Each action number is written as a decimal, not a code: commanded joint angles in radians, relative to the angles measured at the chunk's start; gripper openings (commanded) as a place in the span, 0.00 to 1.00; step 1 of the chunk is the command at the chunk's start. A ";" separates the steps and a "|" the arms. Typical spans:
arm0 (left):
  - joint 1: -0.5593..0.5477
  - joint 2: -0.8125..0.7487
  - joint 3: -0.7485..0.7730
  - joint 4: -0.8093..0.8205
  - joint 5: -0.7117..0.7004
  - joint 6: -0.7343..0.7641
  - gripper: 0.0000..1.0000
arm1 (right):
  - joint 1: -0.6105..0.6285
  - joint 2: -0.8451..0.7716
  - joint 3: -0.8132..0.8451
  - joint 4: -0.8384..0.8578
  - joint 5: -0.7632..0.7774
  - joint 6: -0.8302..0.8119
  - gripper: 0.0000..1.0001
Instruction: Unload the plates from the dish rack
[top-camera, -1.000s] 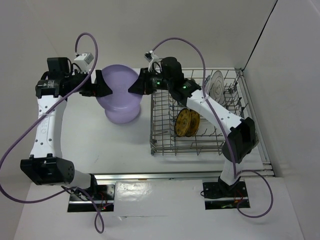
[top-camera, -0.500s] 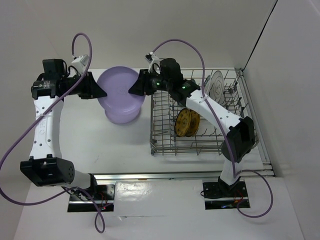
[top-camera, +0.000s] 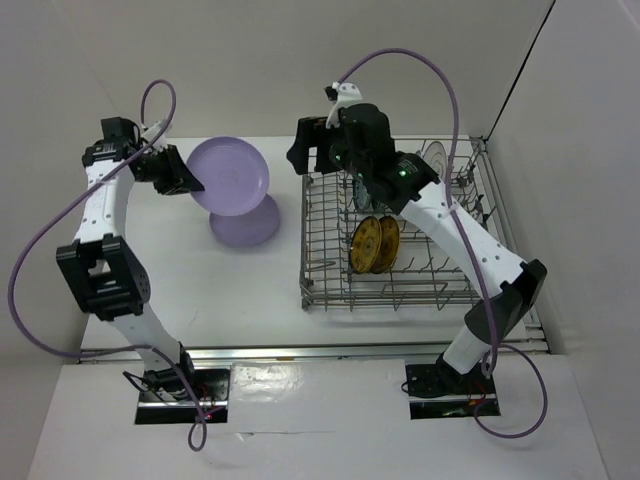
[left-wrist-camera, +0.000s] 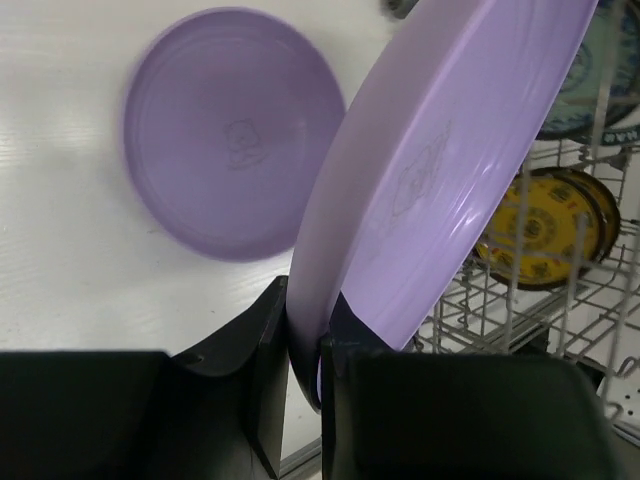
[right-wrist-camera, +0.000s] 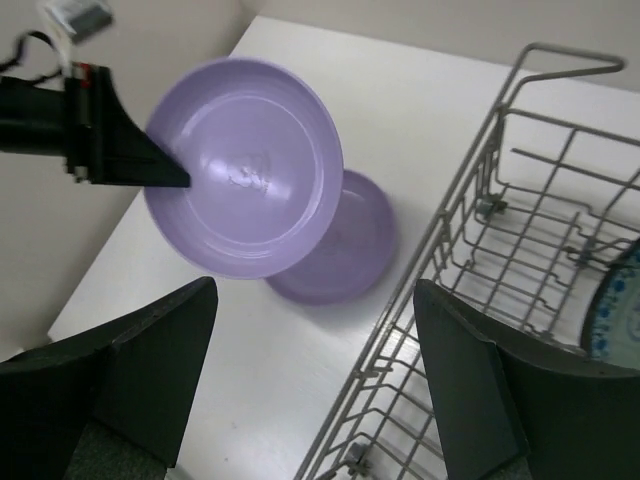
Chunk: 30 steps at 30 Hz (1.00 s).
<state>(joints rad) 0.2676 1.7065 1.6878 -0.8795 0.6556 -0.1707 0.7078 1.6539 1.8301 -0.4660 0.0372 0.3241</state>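
Now that our right gripper (top-camera: 302, 155) has let go, held plate (top-camera: 228, 175): hangs tilted over the table, left of the rack (top-camera: 305, 290).
Left gripper (left-wrist-camera: 305, 325): we pinch that plate's rim, alone now.
Right gripper: jaws spread, empty, pulled back over the rack's corner.
Table plate (top-camera: 245, 228): lies flat beneath; we judge the held one stacks there next.
Rack: yellow plates (top-camera: 375, 243) and others wait.
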 joint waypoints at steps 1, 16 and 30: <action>-0.001 0.129 0.073 0.028 0.007 -0.041 0.00 | 0.001 -0.080 0.000 -0.053 0.147 -0.066 0.87; -0.065 0.392 0.133 0.037 -0.143 0.074 0.03 | -0.018 -0.089 -0.031 -0.129 0.185 -0.125 0.88; -0.188 0.430 0.101 0.005 -0.459 0.174 0.65 | -0.018 -0.108 -0.031 -0.149 0.165 -0.134 0.88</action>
<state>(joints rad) 0.1097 2.1513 1.7931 -0.8707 0.3031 -0.0269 0.6956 1.5757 1.7908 -0.6086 0.2050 0.2070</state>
